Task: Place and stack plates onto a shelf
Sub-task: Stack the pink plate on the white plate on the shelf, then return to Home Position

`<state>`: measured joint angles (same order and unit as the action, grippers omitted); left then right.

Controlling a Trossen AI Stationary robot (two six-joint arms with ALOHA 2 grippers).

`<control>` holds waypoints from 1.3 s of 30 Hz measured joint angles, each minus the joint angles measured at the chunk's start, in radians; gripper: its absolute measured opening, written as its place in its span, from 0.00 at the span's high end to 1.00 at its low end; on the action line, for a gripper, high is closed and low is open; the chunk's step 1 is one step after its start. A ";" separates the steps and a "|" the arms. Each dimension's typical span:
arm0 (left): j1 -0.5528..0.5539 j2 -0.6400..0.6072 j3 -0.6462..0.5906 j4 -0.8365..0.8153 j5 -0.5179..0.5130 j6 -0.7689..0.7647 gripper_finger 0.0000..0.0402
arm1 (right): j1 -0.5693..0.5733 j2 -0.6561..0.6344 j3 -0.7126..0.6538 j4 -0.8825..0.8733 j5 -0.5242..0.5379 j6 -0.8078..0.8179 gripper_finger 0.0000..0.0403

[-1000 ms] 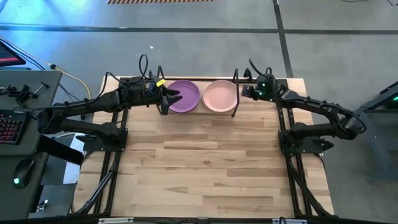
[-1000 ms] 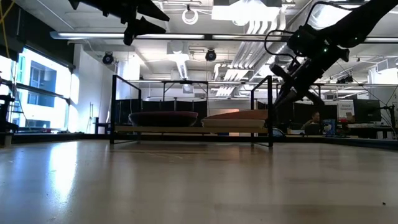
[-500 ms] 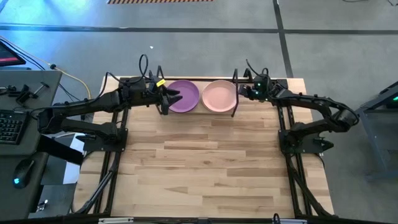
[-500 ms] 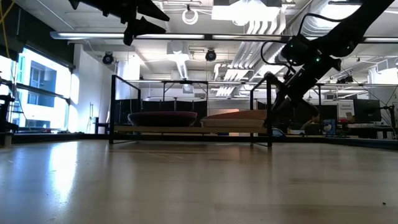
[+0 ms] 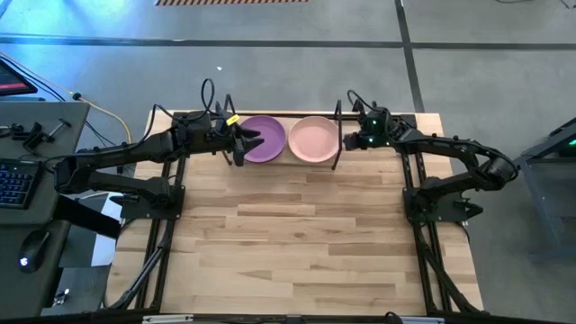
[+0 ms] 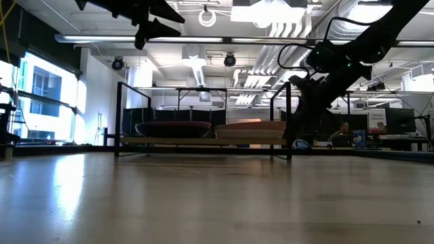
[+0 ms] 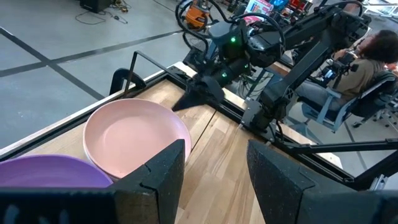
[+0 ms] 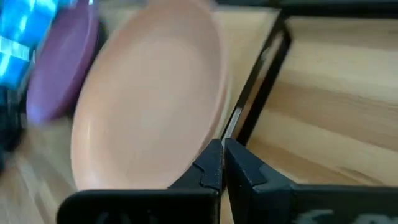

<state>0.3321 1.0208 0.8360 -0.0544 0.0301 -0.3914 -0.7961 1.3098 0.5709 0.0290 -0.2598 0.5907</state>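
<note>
The shelf [image 5: 290, 160] stands along the table's far edge on its wire frame. A purple plate [image 5: 264, 139] rests on its board at the left, and a pale pink plate [image 5: 313, 140] beside it at the right. My left gripper [image 5: 245, 144] hangs open above the purple plate's left rim, and in the left wrist view [image 7: 214, 168] nothing is between its fingers. My right gripper [image 5: 346, 141] is shut at the shelf's right end, low beside the black upright [image 6: 288, 115]. My right gripper pushes with its shut fingertips [image 8: 214, 163] against the black wire upright [image 8: 244, 118] at the shelf's right end, by the pink plate's rim. The fingers come from the table's right, slanting down. The shelf stands on the table.
Bare tabletop [image 5: 297, 234] lies open between the arms, nearer than the shelf. A desk with a keyboard [image 5: 13, 180] stands left of the table. A person [image 7: 367, 56] sits beyond the table's right side.
My right gripper has sunk and gone toward the table's left, rolling as it went, up to the shelf's right upright. The shelf with both plates has slid a little toward the table's left edge.
</note>
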 joint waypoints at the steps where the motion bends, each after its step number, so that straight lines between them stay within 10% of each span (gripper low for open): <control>1: 0.000 0.000 0.000 0.000 -0.001 0.000 0.60 | -0.004 0.000 0.000 -0.013 -0.027 -0.052 1.00; 17: 0.000 0.000 0.000 0.000 -0.001 0.000 0.60 | 0.012 0.015 0.000 0.020 0.050 -0.360 1.00; 39: 0.000 0.000 0.000 0.004 -0.017 -0.017 0.60 | -0.029 0.047 0.000 0.095 -0.031 -0.385 1.00</control>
<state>0.3321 1.0210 0.8360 -0.0499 0.0129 -0.4080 -0.8248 1.3565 0.5705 0.1243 -0.2905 0.2058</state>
